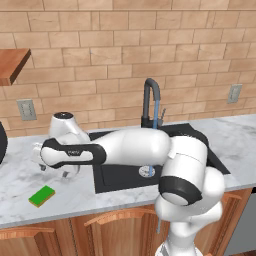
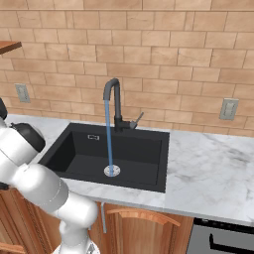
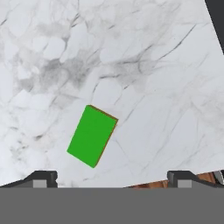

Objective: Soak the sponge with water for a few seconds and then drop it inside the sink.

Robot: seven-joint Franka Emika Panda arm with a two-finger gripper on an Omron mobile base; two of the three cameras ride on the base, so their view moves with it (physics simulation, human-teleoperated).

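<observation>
The green sponge (image 1: 42,196) lies flat on the marble counter near its front edge, left of the sink (image 1: 120,179). My gripper (image 1: 54,171) hangs open just above the counter, a little behind and above the sponge. In the hand view the sponge (image 3: 92,135) sits slightly left of centre, ahead of my gripper (image 3: 113,178), whose fingertips (image 3: 42,177) stand wide apart with nothing between them. A thin blue stream of water (image 2: 108,134) runs from the black gooseneck tap (image 2: 116,101) down to the silver drain (image 2: 111,171) of the black sink (image 2: 139,149).
A wooden shelf (image 1: 11,64) juts from the brick wall at upper left, and a dark rounded object (image 1: 2,145) sits at the counter's far left edge. Wall outlets (image 1: 26,109) (image 2: 228,108) flank the sink. Marble counter (image 2: 208,163) stretches right of the basin.
</observation>
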